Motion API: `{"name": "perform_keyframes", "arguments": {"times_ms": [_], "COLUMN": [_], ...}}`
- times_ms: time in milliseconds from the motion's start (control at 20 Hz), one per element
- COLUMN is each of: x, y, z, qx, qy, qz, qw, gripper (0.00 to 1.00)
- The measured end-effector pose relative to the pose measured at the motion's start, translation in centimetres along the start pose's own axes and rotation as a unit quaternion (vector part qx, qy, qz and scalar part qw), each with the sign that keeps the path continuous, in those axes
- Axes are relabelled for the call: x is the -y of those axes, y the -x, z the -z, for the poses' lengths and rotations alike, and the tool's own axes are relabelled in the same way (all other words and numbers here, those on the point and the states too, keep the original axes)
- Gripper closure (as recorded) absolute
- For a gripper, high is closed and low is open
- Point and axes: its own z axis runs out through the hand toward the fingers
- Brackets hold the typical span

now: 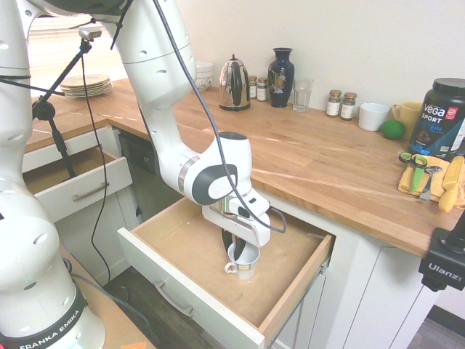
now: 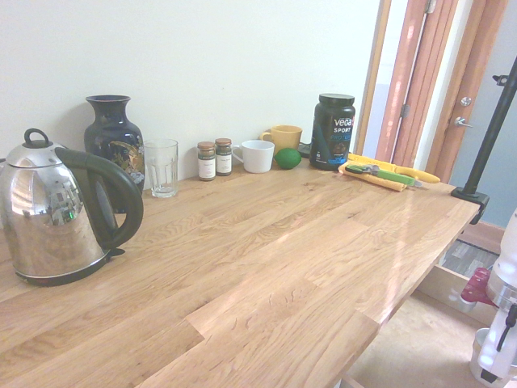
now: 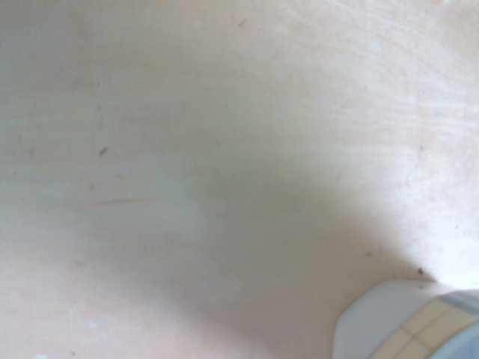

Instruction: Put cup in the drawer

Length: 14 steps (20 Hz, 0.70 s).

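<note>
Locate the claw (image 1: 236, 254) inside the open, wide drawer (image 1: 196, 247) with light-brown wooden bottom, white front panel and metal bar handle. Find the small white ceramic teacup (image 1: 245, 263) with side handle in the same drawer, upright, directly beneath the claw and close against it at the rim. The claw is nearly closed; cannot tell from the views whether gripping the teacup. Above and beyond the claw, note on the light-wood table (image 1: 290, 153) a shiny metal kettle (image 1: 235, 85), a dark-blue patterned vase (image 1: 281, 78) and a plain white mug (image 1: 373, 116).
</note>
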Motion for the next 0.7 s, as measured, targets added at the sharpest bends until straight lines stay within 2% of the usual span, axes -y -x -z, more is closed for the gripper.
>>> {"name": "perform_keyframes", "arguments": {"times_ms": [700], "x": [-0.3], "y": [0.4], "z": [4.2], "qx": [-0.025], "qy": [-0.031], "qz": [-0.01], "qw": [0.999], "gripper": [0.0]}}
